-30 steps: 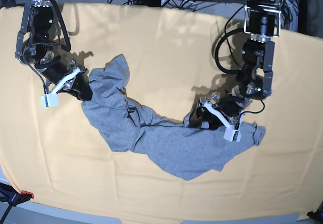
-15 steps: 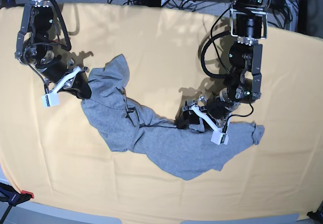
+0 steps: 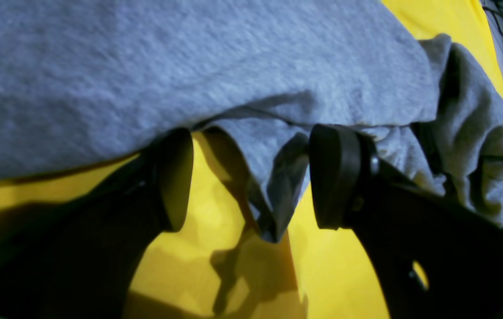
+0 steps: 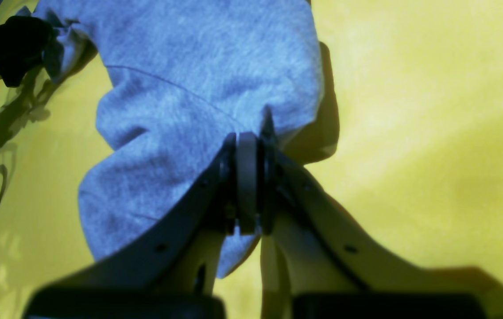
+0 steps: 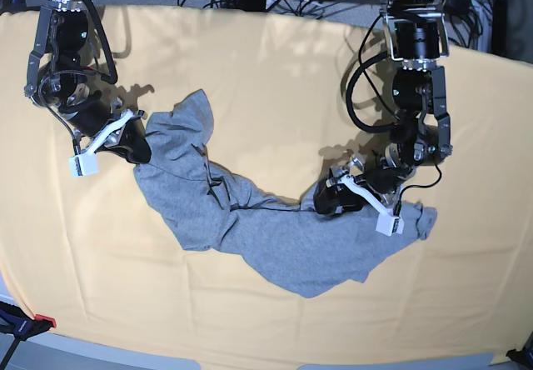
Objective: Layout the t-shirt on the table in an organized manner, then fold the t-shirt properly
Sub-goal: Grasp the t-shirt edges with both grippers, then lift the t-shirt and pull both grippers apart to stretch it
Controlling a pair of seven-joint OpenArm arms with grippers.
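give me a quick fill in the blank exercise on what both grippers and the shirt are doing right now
1. The right gripper is ____ on an edge of the t-shirt.
2. The left gripper has its jaws ____, with a hanging fold of grey fabric between them.
3. The t-shirt lies ____ rather than spread flat on the table.
4. The cloth covering the table is ____ in colour.

Missing words: shut; open; crumpled; yellow
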